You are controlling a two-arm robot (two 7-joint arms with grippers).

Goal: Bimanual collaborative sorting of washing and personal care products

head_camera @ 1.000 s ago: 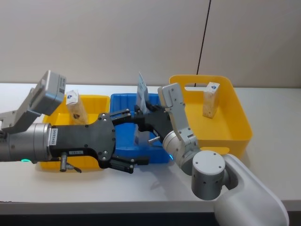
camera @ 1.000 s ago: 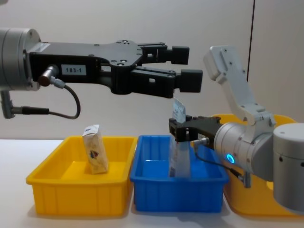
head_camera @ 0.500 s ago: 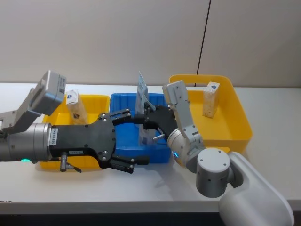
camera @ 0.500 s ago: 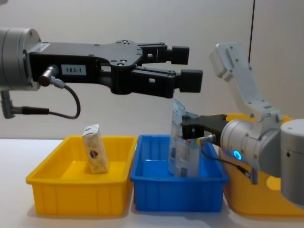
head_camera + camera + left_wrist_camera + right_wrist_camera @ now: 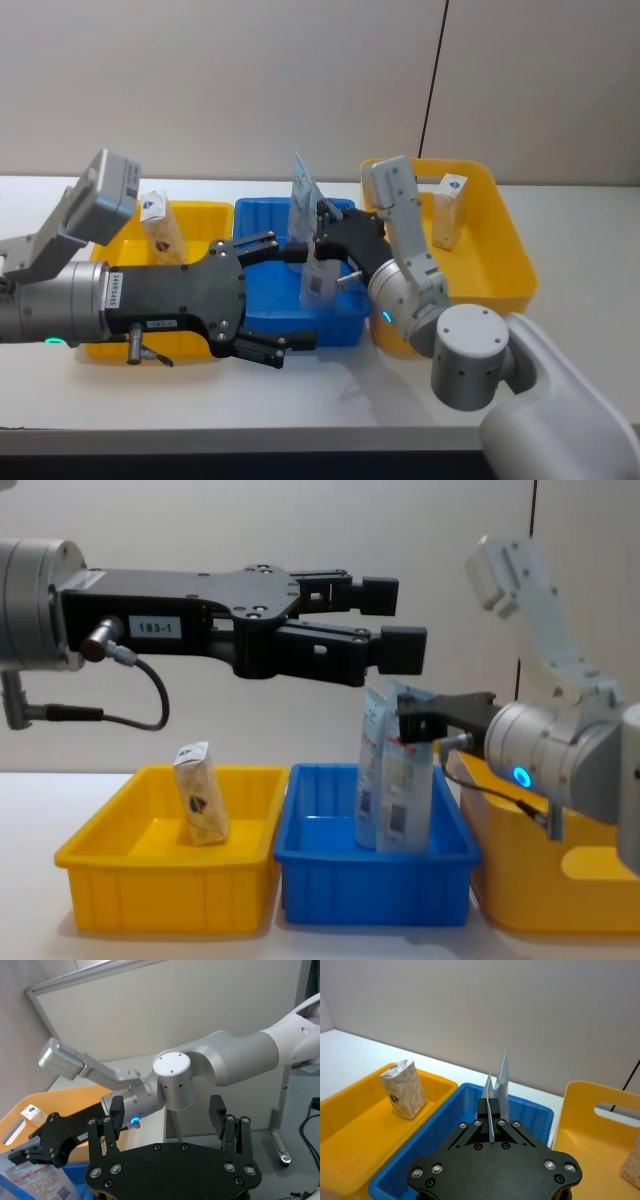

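Observation:
My right gripper (image 5: pixel 414 716) is shut on the top of a white-and-pale-blue tube (image 5: pixel 405 785), holding it upright above the blue tray (image 5: pixel 375 885). A second tube (image 5: pixel 370 765) stands in that tray just beside it. In the head view the held tube (image 5: pixel 320 272) hangs under the right gripper (image 5: pixel 326 238), with the other tube (image 5: pixel 301 193) behind. One cream pack (image 5: pixel 160 228) stands in the left yellow tray (image 5: pixel 205 215); another (image 5: pixel 449 210) is in the yellow basket (image 5: pixel 500 250). My left gripper (image 5: pixel 396 620) hovers open and empty above the blue tray.
The three containers sit side by side on a white table (image 5: pixel 560 300), with a wall close behind. My left arm (image 5: pixel 70 300) stretches across the front of the yellow tray and the blue tray (image 5: pixel 260 215). The right arm's elbow (image 5: pixel 470 350) stands before the basket.
My right gripper has risen and shifted slightly right with its tube, which is still right beside the second tube standing in the blue tray. The left arm has stayed put.

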